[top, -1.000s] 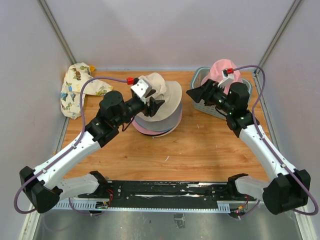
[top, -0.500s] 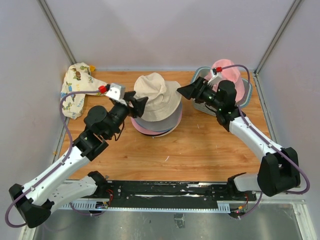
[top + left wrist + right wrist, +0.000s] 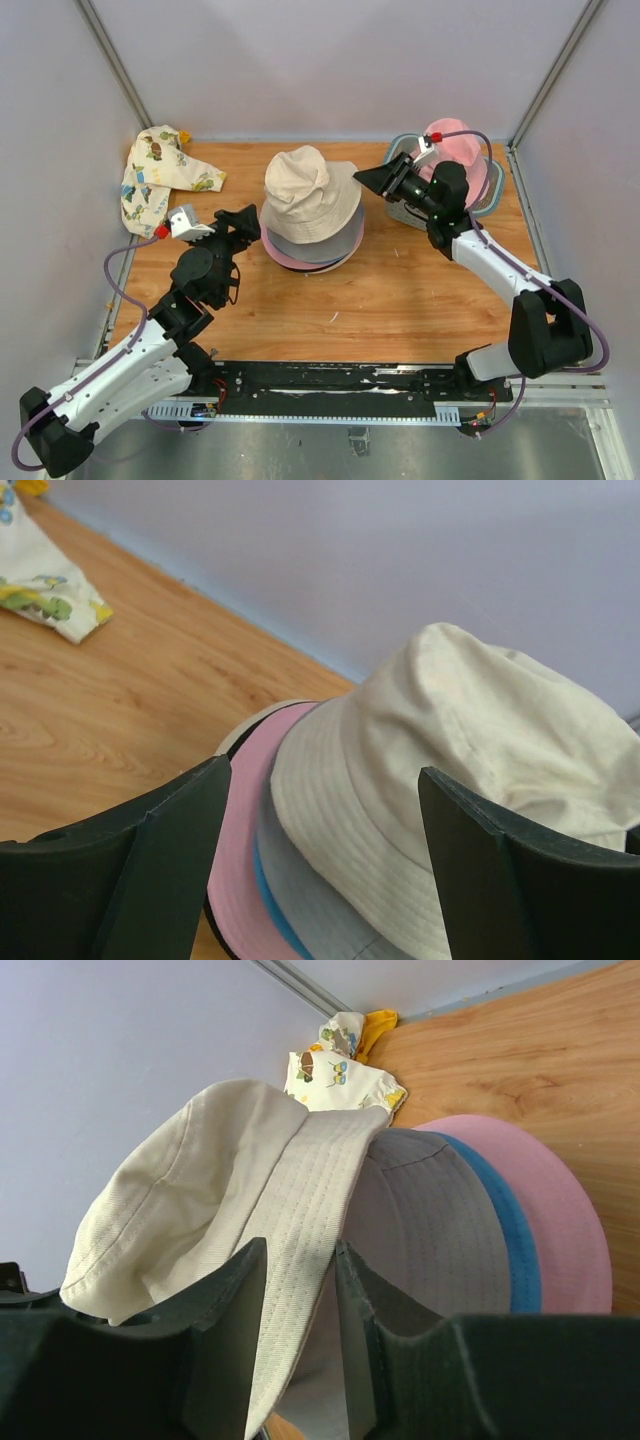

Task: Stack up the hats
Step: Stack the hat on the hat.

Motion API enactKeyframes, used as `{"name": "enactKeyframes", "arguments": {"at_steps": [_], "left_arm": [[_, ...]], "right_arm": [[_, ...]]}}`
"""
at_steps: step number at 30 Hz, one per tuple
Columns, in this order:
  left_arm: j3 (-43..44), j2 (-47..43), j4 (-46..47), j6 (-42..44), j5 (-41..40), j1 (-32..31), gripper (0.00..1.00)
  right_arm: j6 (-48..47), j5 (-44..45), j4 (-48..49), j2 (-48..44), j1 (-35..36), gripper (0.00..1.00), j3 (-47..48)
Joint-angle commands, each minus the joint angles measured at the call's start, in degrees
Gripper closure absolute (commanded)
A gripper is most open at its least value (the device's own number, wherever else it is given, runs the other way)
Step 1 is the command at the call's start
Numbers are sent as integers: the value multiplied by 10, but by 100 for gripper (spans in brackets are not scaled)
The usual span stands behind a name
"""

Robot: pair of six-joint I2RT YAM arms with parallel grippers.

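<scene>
- The left claw (image 3: 248, 216) is spread wide and holds nothing. Its fingers (image 3: 170, 860) frame the near side of a pile of hats just ahead of it without touching it.
- The right claw (image 3: 363, 177) is almost pressed together. Its fingers (image 3: 215, 1350) pinch the brim of the cream hat (image 3: 305, 190), and the fabric fills the narrow gap between them.
- The cream hat sits on top of the pile, between the two claws, with its crown up and leaning a little.
- Under it, ahead of the right claw, lie a grey hat (image 3: 430, 1220), then a blue hat (image 3: 515, 1250), of which only a strip of brim shows, then a pink hat (image 3: 570, 1240) lower down.
- Behind the right claw, a second pink hat (image 3: 458, 145) rests in a slatted basket (image 3: 398, 212).
- A printed cloth (image 3: 150, 180) lies well off to the left of the left claw, at the far corner of the wooden table (image 3: 400, 300).
</scene>
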Motion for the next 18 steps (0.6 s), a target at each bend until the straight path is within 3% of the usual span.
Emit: {"name": "enactKeyframes", "arguments": {"at_steps": [1, 5, 11, 18], "left_arm": [[-29, -10, 19, -105, -62, 16, 18], [-66, -19, 21, -164, -17, 54, 17], [-139, -26, 117, -213, 87, 110, 14], [-168, 20, 225, -240, 178, 132, 14]], "right_arm": [[17, -21, 40, 9, 8, 68, -13], [20, -22, 46, 12, 8, 78, -18], [15, -19, 38, 4, 6, 95, -30], [-10, -6, 7, -25, -3, 99, -52]]}}
